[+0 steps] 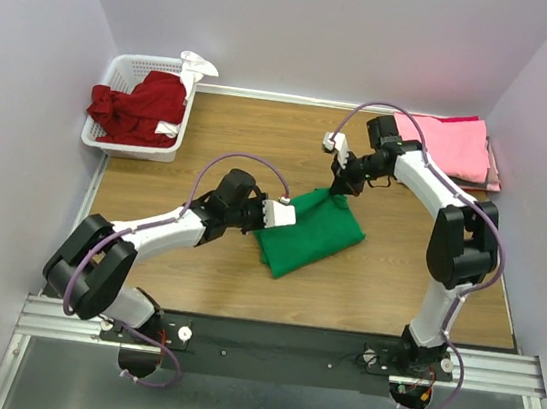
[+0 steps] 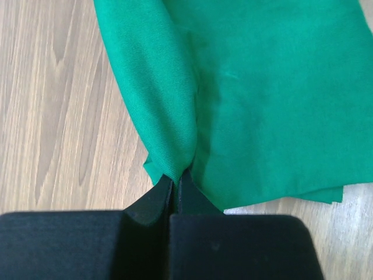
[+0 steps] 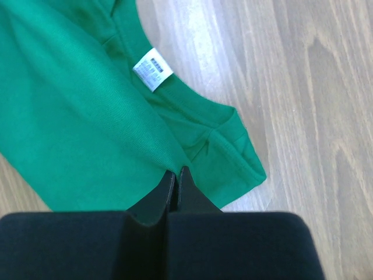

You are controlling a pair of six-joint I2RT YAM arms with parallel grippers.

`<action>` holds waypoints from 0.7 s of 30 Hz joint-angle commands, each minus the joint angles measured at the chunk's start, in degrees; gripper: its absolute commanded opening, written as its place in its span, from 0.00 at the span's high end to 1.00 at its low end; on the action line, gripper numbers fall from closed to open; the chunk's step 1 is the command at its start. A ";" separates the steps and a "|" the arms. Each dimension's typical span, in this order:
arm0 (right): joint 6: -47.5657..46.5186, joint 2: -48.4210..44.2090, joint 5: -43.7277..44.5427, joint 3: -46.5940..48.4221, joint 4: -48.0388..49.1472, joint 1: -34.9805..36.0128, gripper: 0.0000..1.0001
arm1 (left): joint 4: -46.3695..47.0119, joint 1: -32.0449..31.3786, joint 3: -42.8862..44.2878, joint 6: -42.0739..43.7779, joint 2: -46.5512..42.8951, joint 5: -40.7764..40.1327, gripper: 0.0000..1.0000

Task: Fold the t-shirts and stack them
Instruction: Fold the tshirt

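Observation:
A bright green t-shirt (image 1: 312, 232) lies partly folded in the middle of the wooden table. My left gripper (image 1: 273, 223) is shut on its left edge; the left wrist view shows green cloth (image 2: 175, 116) pinched between the black fingers (image 2: 154, 201). My right gripper (image 1: 339, 195) is shut on the shirt's far corner, pulling it up a little. The right wrist view shows the green cloth (image 3: 87, 134) and its white neck tag (image 3: 152, 70) just beyond the jaws. A dark red t-shirt (image 1: 140, 106) fills the white basket (image 1: 111, 138). Folded pink t-shirts (image 1: 453, 142) lie at the back right.
The white slotted basket stands at the table's back left corner, with a white item (image 1: 196, 63) hanging on its far rim. Pale walls close the table in on three sides. A metal rail (image 1: 266, 340) carries both arm bases at the near edge.

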 commanded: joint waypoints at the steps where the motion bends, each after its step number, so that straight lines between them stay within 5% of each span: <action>1: 4.87 3.02 0.84 3.17 4.39 -0.18 0.98 | 1.96 1.11 1.35 -1.91 0.28 -1.05 1.00; 13: 11.38 9.26 2.68 6.60 9.05 0.25 0.85 | -2.86 2.70 6.09 -7.09 6.78 -3.86 1.00; 16: 14.71 9.88 5.39 6.25 12.55 0.69 0.77 | -7.60 3.49 9.69 -12.35 9.86 -5.44 1.00; 17: 17.94 9.88 6.97 5.64 15.96 0.87 0.65 | -10.05 3.75 10.74 -15.85 11.69 -6.06 1.00; 19: 22.26 9.62 13.36 4.50 20.54 1.31 0.55 | -13.49 4.63 15.21 -20.87 14.25 -11.06 0.86; 21: 33.31 8.74 21.00 3.09 28.01 1.31 0.34 | -18.85 6.29 20.04 -29.04 17.68 -17.35 0.62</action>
